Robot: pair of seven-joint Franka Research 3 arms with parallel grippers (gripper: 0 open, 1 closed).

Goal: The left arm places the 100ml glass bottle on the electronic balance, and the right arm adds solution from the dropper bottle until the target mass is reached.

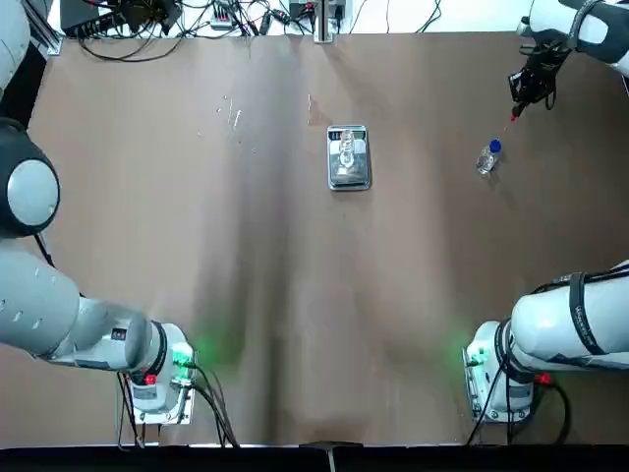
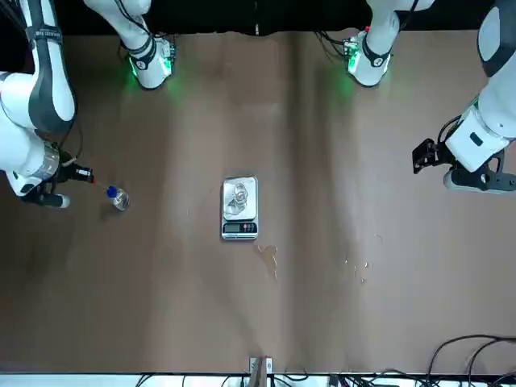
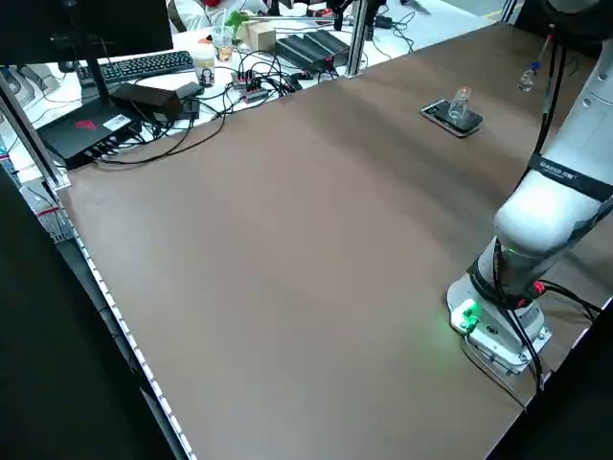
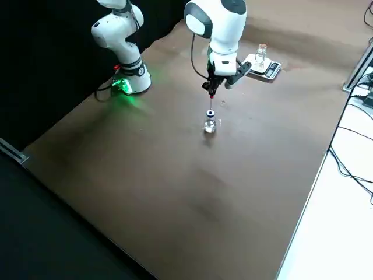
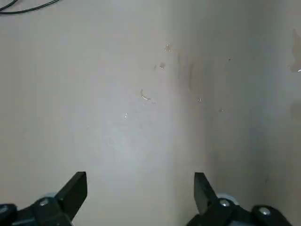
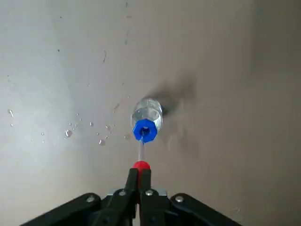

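Observation:
The electronic balance (image 1: 348, 159) lies flat at mid-table, and the 100ml glass bottle (image 1: 346, 149) stands upright on its pan, seen also as the glass bottle (image 4: 261, 53). The dropper bottle (image 1: 488, 157), clear with a blue collar, stands on the table to the balance's right. My right gripper (image 6: 139, 175) is shut on the red dropper top (image 6: 141, 165), held just above the blue collar (image 6: 144, 130) with the thin pipette reaching down to it. My left gripper (image 5: 139, 186) is open over bare table at the far left, nothing between its fingers.
Small water droplets (image 6: 70, 132) dot the table beside the dropper bottle, and a wet smear (image 2: 268, 256) lies just beyond the balance. Cables (image 1: 197, 15) and a keyboard (image 3: 144, 65) line the far edge. Both arm bases (image 1: 157, 379) sit at the near edge.

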